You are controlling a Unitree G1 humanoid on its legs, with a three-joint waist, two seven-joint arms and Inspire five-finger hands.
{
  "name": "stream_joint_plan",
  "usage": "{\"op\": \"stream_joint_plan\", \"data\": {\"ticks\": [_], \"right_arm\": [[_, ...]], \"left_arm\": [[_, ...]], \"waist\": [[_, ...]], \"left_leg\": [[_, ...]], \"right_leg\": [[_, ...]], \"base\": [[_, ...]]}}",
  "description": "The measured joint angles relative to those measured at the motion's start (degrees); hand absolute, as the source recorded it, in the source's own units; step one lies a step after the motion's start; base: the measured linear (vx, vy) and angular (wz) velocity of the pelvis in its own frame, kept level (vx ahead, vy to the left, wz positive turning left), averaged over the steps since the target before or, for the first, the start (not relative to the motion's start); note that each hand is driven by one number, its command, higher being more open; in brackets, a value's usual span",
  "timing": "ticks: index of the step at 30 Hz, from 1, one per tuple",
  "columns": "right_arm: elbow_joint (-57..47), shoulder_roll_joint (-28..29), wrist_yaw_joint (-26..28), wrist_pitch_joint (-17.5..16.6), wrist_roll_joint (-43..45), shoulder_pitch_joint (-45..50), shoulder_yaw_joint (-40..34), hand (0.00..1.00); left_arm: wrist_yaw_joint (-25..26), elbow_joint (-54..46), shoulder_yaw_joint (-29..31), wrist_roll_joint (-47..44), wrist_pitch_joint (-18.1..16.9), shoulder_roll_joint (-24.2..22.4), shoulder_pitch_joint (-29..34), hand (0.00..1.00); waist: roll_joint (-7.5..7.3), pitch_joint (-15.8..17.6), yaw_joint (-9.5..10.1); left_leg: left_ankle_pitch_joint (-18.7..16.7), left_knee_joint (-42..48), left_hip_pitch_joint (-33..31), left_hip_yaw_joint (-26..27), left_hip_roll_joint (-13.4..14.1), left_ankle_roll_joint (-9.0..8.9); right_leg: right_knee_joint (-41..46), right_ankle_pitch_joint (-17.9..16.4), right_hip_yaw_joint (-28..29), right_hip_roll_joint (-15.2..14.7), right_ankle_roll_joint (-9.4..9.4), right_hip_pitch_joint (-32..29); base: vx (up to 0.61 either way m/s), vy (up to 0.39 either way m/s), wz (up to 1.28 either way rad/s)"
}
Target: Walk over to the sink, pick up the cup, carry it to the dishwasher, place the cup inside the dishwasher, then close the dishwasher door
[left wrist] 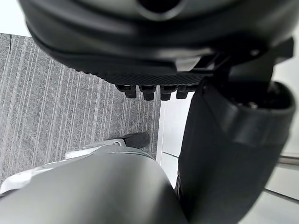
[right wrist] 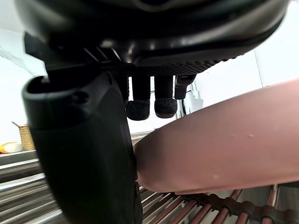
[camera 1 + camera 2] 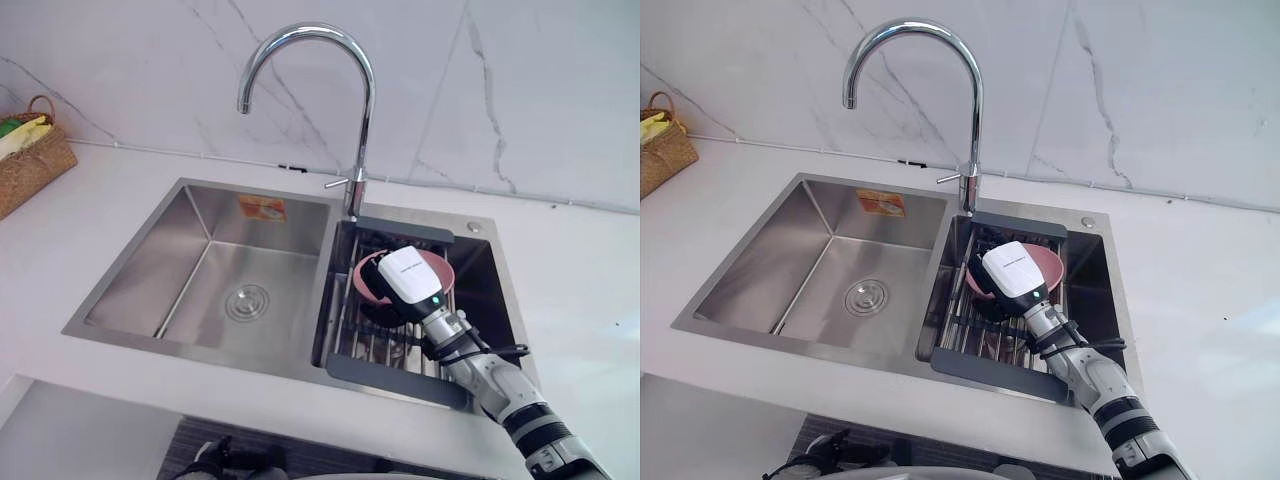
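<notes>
We have the right hand (image 3: 408, 282) over the pink cup (image 2: 224, 149), which sits on the rack (image 3: 365, 340) in the sink's (image 3: 150, 260) right basin. The thumb (image 2: 84, 158) lies against the cup's wall and the fingers (image 2: 140, 108) are closed just above the rim, pinching nothing yet. We judge it best to drop the fingers inside the rim, squeeze toward the thumb, then lift straight up, clear of the tap (image 3: 330, 60). The left hand (image 1: 140, 46) hangs relaxed over the floor (image 1: 56, 107).
</notes>
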Motion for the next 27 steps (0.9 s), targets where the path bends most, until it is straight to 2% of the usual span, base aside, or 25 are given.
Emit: {"op": "stream_joint_plan", "data": {"ticks": [11,19,27], "right_arm": [[-0.7,0.0,1.1,1.6,2.9,-0.1,-0.4,0.00],[-6.7,0.0,0.9,4.3,11.7,0.8,-10.8,0.00],[-11.0,0.0,0.5,5.1,12.8,2.9,-17.2,0.00]], "left_arm": [[0.0,0.0,0.0,0.0,-0.1,0.0,0.1,1.00],[0.2,0.0,0.1,-0.1,-0.5,-0.1,0.2,1.00],[0.6,0.1,0.1,-0.1,-0.5,-0.3,0.5,1.00]], "waist": [[0.24,0.2,-0.56],[0.65,0.5,-0.93],[0.68,0.5,-1.52]], "left_leg": [[0.0,0.0,0.1,0.2,0.0,-0.01],[-0.1,0.0,0.1,0.5,0.1,-0.03],[-0.3,0.0,0.6,1.9,0.1,0.03]], "right_leg": [[0.0,0.0,0.2,0.0,-0.05,0.0],[0.4,0.0,0.6,0.0,-0.06,-0.3],[0.8,0.0,2.1,0.1,-0.06,-0.8]], "base": [[-0.03,-0.002,0.00],[0.00,0.000,-0.01],[-0.02,0.000,-0.09]]}}
